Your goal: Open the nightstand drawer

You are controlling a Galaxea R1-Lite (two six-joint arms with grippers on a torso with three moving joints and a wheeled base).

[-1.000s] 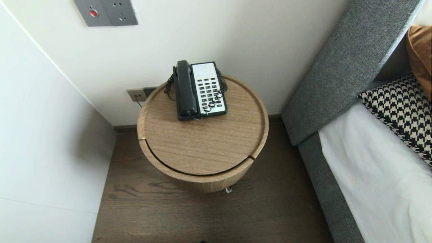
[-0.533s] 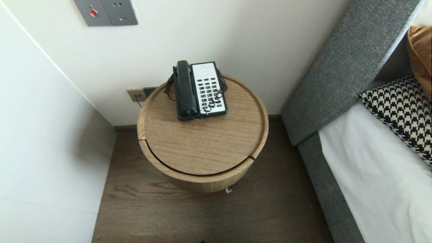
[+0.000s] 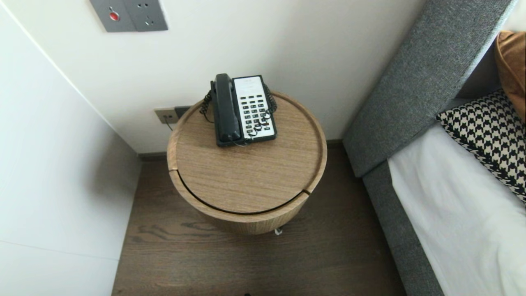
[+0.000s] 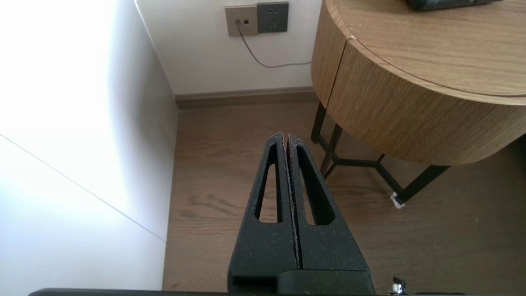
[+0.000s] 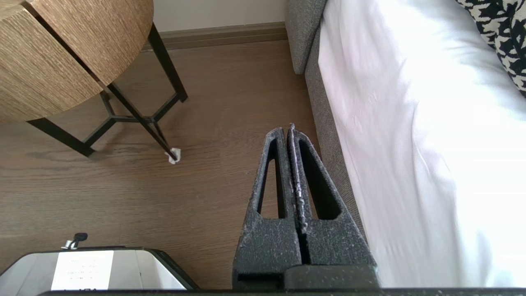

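A black and white corded telephone (image 3: 243, 110) lies at the back of a round wooden bedside table (image 3: 246, 181), its black handset (image 3: 225, 107) resting in the cradle. Neither arm shows in the head view. My left gripper (image 4: 285, 136) hangs shut and empty over the wooden floor, low beside the table's curved side (image 4: 411, 119). My right gripper (image 5: 287, 129) is also shut and empty, parked above the floor between the table's black legs (image 5: 135, 111) and the bed frame (image 5: 324, 123).
A grey upholstered headboard (image 3: 419, 82) and a bed with a white sheet (image 3: 468, 222) stand to the right, with a houndstooth pillow (image 3: 489, 135). White walls close the left and back. A wall socket (image 3: 166, 115) with a cable sits behind the table.
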